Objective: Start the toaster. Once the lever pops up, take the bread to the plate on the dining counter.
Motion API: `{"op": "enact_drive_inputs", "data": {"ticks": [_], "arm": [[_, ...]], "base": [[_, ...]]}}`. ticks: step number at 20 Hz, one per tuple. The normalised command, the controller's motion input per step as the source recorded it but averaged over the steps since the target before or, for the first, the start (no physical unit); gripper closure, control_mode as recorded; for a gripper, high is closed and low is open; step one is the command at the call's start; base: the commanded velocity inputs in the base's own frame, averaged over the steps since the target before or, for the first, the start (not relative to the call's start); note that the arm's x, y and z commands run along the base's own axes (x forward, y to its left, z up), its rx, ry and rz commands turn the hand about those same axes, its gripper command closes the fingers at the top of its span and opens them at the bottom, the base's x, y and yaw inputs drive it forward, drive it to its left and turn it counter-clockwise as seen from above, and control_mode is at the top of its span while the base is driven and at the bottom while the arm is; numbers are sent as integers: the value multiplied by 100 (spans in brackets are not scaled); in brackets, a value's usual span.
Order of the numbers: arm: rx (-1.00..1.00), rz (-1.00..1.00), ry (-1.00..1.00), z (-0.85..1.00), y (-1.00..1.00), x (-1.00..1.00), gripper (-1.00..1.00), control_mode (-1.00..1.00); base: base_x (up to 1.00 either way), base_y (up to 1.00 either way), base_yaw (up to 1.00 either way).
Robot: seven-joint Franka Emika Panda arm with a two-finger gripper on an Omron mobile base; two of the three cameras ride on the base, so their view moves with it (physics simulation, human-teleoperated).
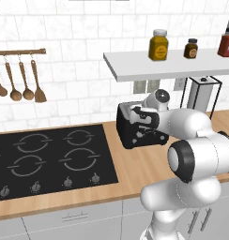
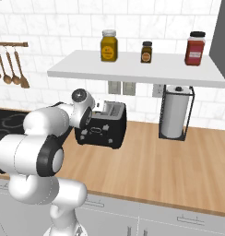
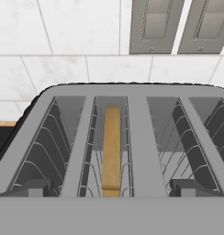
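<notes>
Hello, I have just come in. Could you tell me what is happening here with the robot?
The white arm is reaching over the black toaster on the wooden wall counter, beside the hob. Its gripper hangs just above the slots with the jaws open, holding nothing. A slice of bread sits on edge in one slot of the toaster, seen from the hand view. A paper towel roll stands to the right, under a shelf with jars.

— Glossy black toaster (image 2: 101, 125), matt grey metal top, thin wire racks in the slots; tan, matt bread (image 3: 111, 149).

— Warm wooden counter (image 2: 179, 161), smooth; glossy black hob (image 1: 46, 159); glazed white tiles (image 1: 64, 84).
</notes>
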Motion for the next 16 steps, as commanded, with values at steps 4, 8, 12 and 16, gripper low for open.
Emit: {"op": "enact_drive_inputs", "data": {"ticks": [4, 8, 12, 16], "arm": [[0, 0, 0, 0, 0, 0, -100, -100], [0, 0, 0, 0, 0, 0, -100, -100], [0, 0, 0, 0, 0, 0, -100, -100], [0, 0, 0, 0, 0, 0, -100, -100]], "base": [[0, 0, 0], [0, 0, 0], [0, 0, 0], [0, 0, 0]]}}
